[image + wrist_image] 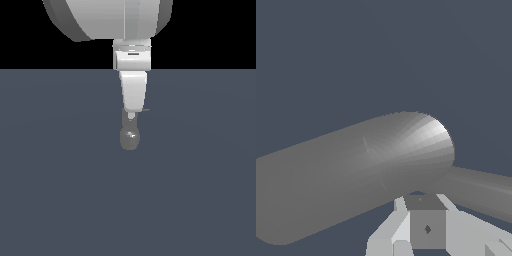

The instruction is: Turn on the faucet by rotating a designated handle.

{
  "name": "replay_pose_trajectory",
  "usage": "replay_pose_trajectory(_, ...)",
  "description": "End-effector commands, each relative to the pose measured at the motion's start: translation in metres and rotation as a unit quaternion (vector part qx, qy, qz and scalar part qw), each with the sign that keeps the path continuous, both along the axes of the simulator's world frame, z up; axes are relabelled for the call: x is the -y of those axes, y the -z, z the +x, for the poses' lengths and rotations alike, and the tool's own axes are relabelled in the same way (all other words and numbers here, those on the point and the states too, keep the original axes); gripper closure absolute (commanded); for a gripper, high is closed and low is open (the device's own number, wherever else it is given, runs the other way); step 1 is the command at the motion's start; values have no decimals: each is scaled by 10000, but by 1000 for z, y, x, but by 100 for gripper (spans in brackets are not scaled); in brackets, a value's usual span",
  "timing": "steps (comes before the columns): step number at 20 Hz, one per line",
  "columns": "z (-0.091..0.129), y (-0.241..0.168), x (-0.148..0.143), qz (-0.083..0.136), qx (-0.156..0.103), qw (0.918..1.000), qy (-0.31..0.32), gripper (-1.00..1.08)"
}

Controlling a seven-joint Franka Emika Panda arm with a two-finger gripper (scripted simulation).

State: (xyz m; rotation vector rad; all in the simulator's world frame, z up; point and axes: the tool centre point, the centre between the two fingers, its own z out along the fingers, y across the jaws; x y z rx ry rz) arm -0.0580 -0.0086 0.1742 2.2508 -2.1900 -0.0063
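The fingers (428, 227) are seen low against the grey faucet (130, 136), whose thick round handle (356, 172) lies just beyond their tips, likely so it can be pushed round, but whether they are spread cannot be told.

The rounded grey metal faucet (129, 137) stands just under the white gripper (131, 114); open slate floor (55, 190) seemingly surrounds it on all sides.

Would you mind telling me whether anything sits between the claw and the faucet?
Nothing visible does. The claw is right at the faucet, and the wrist view shows only the faucet's grey cylinder close up, with bare floor around.
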Motion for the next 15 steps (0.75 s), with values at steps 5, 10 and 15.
replay_pose_trajectory(5, 19, 1, 38, -4, 27, 9999, 136, 108)
replay_pose_trajectory(10, 30, 1, 62, -8, 22, 9998, 189, 108)
replay_pose_trajectory(15, 39, 1, 81, -10, 19, 9997, 230, 108)
